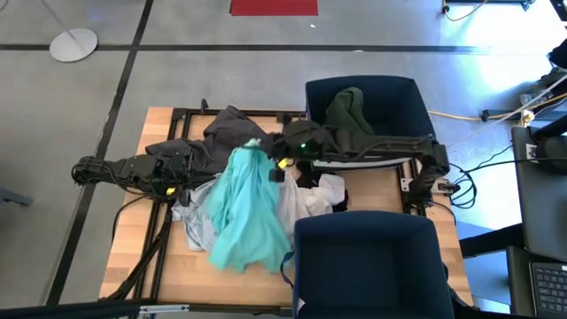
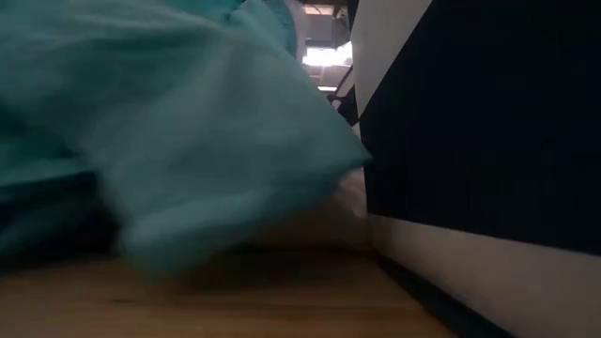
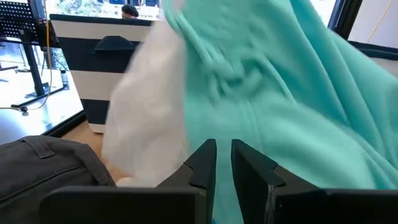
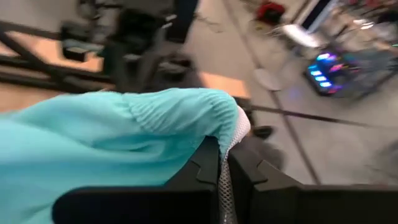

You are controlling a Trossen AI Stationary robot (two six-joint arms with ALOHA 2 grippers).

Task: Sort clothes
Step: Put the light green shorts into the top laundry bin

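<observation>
The right gripper (image 4: 224, 163) pinches the ribbed edge of the soft turquoise garment (image 1: 246, 211), lifting it over the pile at mid-table. The left gripper (image 3: 222, 163) hangs nearly closed, empty, beside it. Risk: the thin pinch slips, or the white cloth (image 3: 149, 118) drags along.

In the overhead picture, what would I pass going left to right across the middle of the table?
Left arm → dark grey garment → turquoise garment held up by the right gripper → far navy bin holding a dark green garment.
</observation>
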